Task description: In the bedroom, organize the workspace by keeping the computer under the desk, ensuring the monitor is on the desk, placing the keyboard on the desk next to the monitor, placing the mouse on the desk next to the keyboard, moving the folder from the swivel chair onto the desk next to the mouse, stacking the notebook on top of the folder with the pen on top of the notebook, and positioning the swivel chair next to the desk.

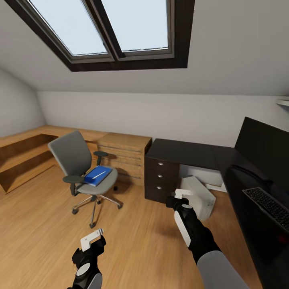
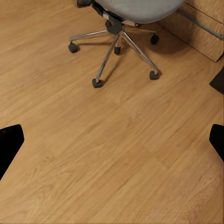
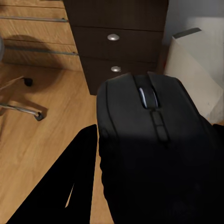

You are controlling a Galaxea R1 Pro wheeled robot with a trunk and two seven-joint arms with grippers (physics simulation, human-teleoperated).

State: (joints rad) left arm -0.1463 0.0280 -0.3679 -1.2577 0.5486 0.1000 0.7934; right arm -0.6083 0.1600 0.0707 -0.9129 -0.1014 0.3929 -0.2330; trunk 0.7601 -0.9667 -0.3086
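My right gripper (image 1: 181, 195) is shut on the dark mouse (image 3: 149, 140), held above the floor in front of the black desk (image 1: 180, 152) and its drawer unit (image 1: 159, 179). The light-grey computer (image 1: 199, 197) stands tilted under the desk just beyond that hand. At the right, the monitor (image 1: 263, 146) and keyboard (image 1: 269, 206) rest on the desk's near wing. The grey swivel chair (image 1: 76, 160) stands apart at the left, with the blue folder (image 1: 96, 176) on its seat and a thin white pen (image 1: 100, 174) lying on the folder. I cannot make out the notebook. My left gripper (image 1: 91, 239) hangs open over bare floor.
A light wooden chest (image 1: 125, 154) with bar handles stands between chair and desk. Low wooden shelving (image 1: 24, 154) runs along the left wall. The chair's chrome base (image 2: 116, 46) lies just ahead of my left hand. Open wooden floor (image 1: 136, 241) spreads in the middle.
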